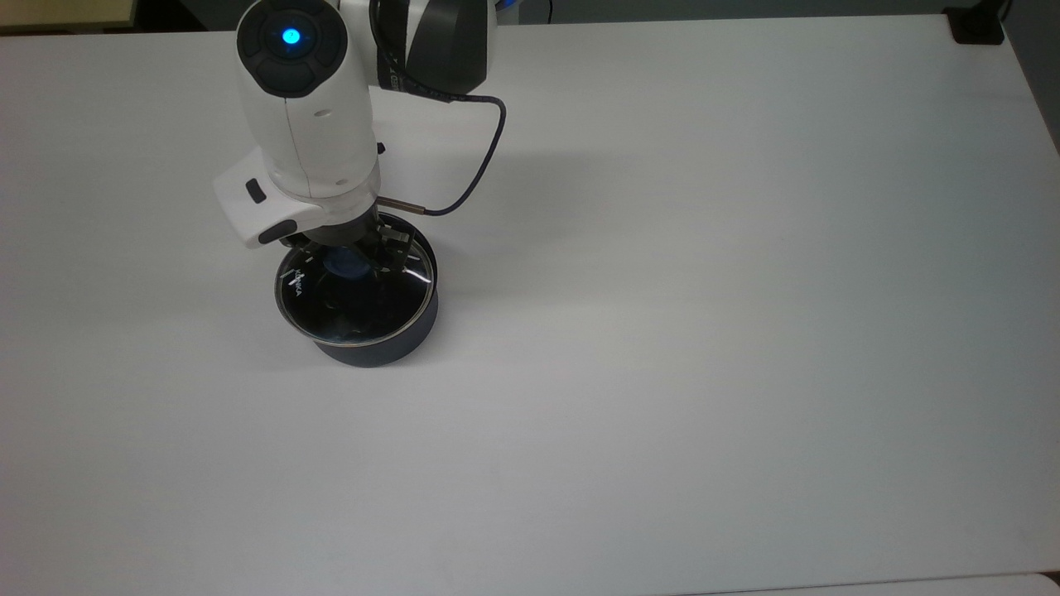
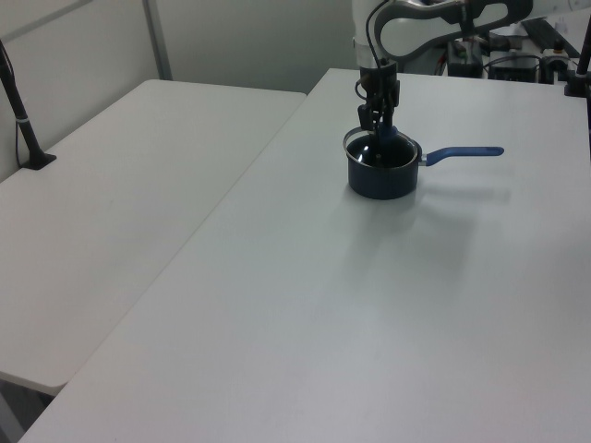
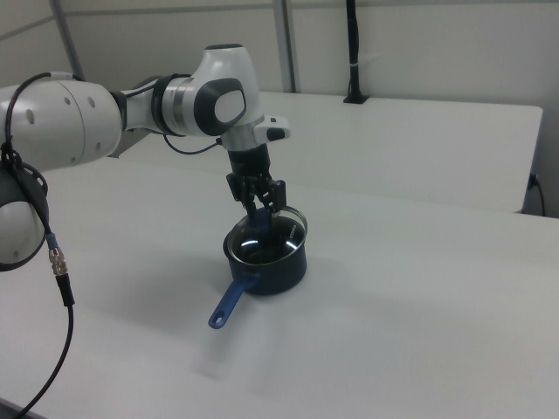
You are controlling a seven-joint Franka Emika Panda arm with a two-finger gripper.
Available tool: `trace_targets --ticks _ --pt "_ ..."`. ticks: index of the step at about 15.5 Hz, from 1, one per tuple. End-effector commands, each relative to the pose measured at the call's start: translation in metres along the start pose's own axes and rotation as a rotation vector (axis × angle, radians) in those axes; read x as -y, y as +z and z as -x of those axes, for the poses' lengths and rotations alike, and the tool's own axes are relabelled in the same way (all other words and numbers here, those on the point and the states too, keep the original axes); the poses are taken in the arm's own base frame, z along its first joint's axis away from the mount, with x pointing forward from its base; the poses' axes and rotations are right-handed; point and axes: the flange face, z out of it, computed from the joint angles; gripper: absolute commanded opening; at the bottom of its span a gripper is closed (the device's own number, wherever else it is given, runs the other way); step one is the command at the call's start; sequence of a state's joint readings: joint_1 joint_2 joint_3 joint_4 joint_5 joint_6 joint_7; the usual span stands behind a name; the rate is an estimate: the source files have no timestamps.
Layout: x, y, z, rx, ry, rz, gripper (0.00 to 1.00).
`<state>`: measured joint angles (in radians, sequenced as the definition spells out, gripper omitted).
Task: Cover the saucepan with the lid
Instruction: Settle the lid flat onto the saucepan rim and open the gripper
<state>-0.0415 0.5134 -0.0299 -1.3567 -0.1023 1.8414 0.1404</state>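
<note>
A lab: plain white tables, partition walls, a bench-mounted robot arm.

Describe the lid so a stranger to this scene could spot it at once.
Start at the white table and find the robot arm's gripper above the dark navy saucepan. The lid is the round clear glass disc under the jaws, tilted over the saucepan's mouth. Its metal rim, blue centre knob and white lettering set it apart from the dark pan.
</note>
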Motion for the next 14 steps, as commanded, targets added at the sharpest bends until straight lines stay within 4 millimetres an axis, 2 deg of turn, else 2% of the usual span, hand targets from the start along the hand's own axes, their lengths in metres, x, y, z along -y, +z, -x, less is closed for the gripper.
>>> trace_targets --ticks 1,4,14 --pt "0.003 -0.014 0.005 0.017 0.006 -0.01 0.57" --pt "-0.001 -0.027 0.014 0.037 0.004 -0.009 0.57" --pt "0.003 -0.023 0.014 0.046 -0.001 -0.009 0.57"
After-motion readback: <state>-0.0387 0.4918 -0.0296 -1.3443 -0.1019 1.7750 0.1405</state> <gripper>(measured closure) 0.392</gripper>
